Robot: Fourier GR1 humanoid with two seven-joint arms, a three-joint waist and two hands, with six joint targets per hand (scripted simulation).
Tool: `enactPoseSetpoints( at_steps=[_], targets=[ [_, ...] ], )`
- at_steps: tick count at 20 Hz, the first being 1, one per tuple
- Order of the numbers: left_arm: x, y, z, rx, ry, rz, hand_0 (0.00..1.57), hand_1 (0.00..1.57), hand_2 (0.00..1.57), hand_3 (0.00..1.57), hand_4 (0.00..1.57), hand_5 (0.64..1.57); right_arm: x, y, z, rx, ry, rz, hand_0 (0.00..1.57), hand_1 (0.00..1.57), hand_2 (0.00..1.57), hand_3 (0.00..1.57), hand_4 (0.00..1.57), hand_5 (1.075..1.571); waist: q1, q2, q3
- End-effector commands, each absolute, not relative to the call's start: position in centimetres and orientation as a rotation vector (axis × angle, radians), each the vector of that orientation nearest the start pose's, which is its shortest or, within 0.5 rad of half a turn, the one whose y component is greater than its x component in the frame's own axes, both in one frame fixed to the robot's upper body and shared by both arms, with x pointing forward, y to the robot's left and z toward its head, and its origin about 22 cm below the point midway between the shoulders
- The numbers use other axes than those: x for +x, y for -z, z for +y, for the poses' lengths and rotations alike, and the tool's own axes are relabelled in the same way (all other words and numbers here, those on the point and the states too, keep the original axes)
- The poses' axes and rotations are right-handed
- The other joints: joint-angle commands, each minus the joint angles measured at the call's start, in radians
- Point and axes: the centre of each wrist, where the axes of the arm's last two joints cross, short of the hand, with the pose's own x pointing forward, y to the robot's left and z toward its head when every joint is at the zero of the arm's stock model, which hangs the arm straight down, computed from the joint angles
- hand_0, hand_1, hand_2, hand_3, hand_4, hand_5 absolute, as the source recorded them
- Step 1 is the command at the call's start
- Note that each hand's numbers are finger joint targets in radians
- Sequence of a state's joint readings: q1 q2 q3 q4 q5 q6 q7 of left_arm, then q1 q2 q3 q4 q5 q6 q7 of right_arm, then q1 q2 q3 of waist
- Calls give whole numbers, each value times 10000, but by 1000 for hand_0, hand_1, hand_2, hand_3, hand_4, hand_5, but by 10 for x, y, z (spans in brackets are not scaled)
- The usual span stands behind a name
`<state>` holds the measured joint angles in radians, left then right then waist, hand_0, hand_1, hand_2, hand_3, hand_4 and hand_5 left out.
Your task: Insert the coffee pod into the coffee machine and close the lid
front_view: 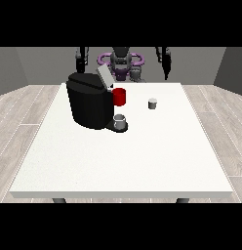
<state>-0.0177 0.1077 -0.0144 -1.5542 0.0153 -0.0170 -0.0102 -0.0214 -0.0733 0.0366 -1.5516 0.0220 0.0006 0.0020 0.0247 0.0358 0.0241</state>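
A black coffee machine (90, 105) stands on the left half of the white table (123, 161). Its grey lid (104, 76) is tilted up and open, and a red part (120, 96) shows at its front. A grey cup (120, 121) sits on the machine's base. The small grey coffee pod (152, 103) stands upright on the table, to the right of the machine and apart from it. Both hands hang behind the table's far edge, away from the pod: the hand at the view's left (82, 57) and the hand at the view's right (166, 62). Neither holds anything.
The robot's torso (121, 61) with purple rings is behind the far edge. A wooden floor surrounds the table on all sides.
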Motion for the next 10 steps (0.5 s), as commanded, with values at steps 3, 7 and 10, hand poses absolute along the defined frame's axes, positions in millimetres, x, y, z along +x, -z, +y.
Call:
enactPoseSetpoints(
  at_steps=[3,7,10],
  targets=[
    [230,7,233,36,1216,-16230,0,0,0,0,304,1571,238,17,-253,-578,-741,-15067,0,0,0,0,128,1571,4,-515,-240],
    [227,10,250,-110,606,-16881,0,0,0,0,304,1571,231,7,-269,-1489,1058,-15856,0,0,0,0,128,1571,-681,-1000,-246],
    [227,12,241,-338,694,-17021,0,0,0,0,265,1571,242,-2,-248,-1858,1344,-16232,0,0,0,0,94,1571,-345,-905,-243]
  ],
)
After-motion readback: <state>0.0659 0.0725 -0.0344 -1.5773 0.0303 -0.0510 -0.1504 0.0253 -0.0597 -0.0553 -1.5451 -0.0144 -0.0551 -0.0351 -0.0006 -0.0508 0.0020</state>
